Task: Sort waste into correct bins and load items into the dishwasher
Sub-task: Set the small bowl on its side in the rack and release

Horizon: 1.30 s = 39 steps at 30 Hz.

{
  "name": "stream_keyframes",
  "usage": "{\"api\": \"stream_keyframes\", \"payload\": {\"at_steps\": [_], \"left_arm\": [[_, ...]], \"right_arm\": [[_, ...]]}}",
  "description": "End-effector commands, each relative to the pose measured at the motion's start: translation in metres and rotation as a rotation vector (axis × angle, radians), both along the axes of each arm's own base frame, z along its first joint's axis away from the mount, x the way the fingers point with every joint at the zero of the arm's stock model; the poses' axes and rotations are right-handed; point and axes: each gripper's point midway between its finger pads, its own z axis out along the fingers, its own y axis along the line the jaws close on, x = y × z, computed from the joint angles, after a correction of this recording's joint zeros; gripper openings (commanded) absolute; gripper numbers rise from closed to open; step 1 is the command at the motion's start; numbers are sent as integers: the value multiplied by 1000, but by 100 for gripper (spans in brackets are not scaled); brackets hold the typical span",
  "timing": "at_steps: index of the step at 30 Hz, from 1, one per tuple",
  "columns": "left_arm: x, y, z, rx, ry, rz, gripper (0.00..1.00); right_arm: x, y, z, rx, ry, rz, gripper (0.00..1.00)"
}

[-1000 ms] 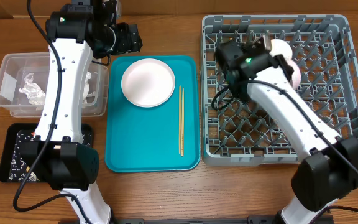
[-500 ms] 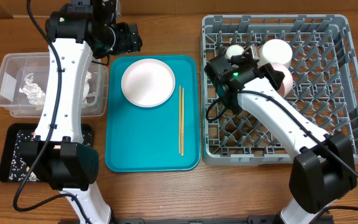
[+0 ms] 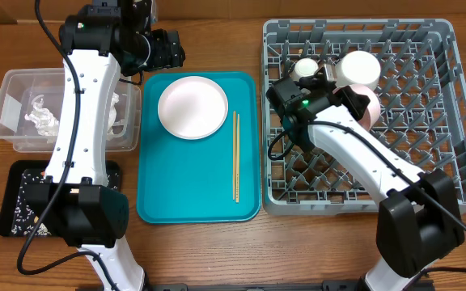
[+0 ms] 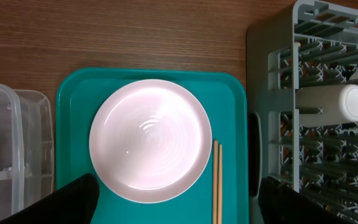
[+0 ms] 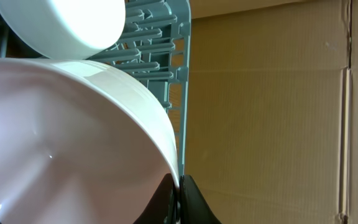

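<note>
Clamping right fingers (image 5: 180, 198) on a pink-white bowl (image 5: 73, 137) at the grey plastic rack (image 3: 427, 178), left fingers (image 3: 171, 50) apart, I judged the round pink-white plate (image 3: 192, 107) and wooden chopsticks (image 3: 235, 153) not yet loaded.

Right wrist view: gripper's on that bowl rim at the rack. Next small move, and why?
Probably open the right gripper slightly to let go. Its jaws are shut on the rim of the pink-white bowl, which is already inside the grey dish rack, next to a white bowl. Whether it is fully resting there I cannot tell; if not, lower first.
</note>
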Motion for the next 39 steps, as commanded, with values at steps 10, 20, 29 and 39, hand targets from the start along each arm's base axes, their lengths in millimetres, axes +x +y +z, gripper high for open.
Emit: {"api": "stream_keyframes", "payload": {"at_steps": [10,20,29,39], "left_arm": [[2,2,8,5,-26,-2,84],[2,2,9,4,-27,-2,86],[2,2,9,2,-25,2,86],[1,2,8,0,-21,4,86]], "right_arm": [[-23,45,-39,184,179,96,10],[-52,80,-85,498,386,90,25],[-50,105,-71,633,361,85,42],[-19,121,-13,816,221,124,75]]}}
